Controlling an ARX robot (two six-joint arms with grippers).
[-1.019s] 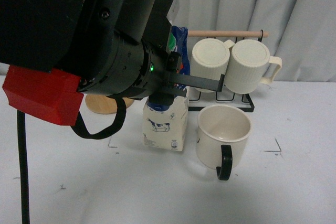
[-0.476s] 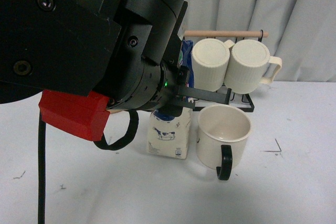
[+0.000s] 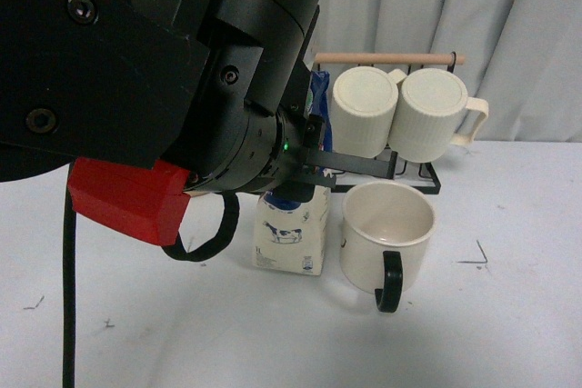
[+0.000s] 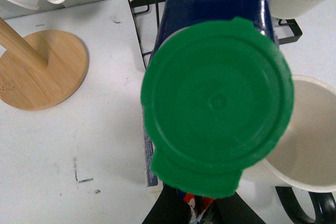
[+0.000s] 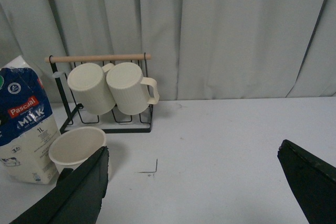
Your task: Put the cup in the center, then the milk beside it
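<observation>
At nine o'clock of cup (image 3: 388, 224): milk (image 3: 291, 238), just beside.
Left gripper (image 3: 350, 163): over milk; cannot tell its grip.
Right gripper (image 5: 191, 153): wide, empty.
Risk: a snagged withdrawal may tip milk onto cup.

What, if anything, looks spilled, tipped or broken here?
Nothing stands out: the milk carton is upright beside the empty, upright cup, with nothing spilled. The two ribbed mugs lie sideways only because they hang on their rack.

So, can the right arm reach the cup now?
Probably yes: its jaws stand open, only bare table between them and the cup; the left arm's jaws hold the milk carton beyond it.
</observation>
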